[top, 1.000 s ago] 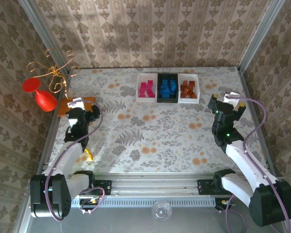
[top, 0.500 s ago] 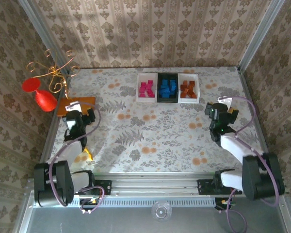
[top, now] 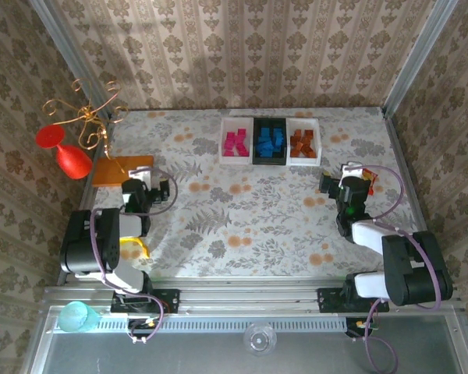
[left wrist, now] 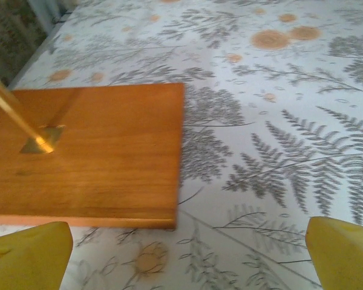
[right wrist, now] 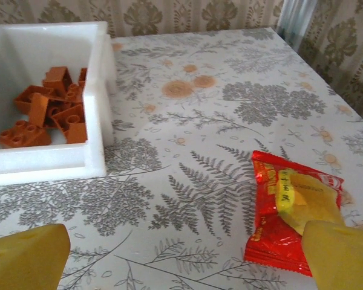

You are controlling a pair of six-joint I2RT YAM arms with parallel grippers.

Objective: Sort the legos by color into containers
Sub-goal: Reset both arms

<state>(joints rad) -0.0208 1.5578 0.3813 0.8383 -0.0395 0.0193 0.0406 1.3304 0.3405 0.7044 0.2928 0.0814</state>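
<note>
While the legos are lying sorted by colour, the pink legos [top: 235,142] are being held in the left white container [top: 235,121], the blue legos [top: 270,140] in the black container [top: 270,161] in the middle, and the orange-brown legos [right wrist: 48,112] in the right white container [right wrist: 100,84]. The three containers are standing side by side in a row at the far side of the worktop [top: 242,218]. A red-and-yellow snack packet [right wrist: 293,208] is lying flat to the right of that row, close to the right hand [right wrist: 184,260], whose fingers are being kept spread wide with nothing between them. The left hand [left wrist: 184,257] is likewise being kept released and empty, low over the worktop, near a flat orange board [left wrist: 91,151] on which a brass post [left wrist: 12,112] is standing.
</note>
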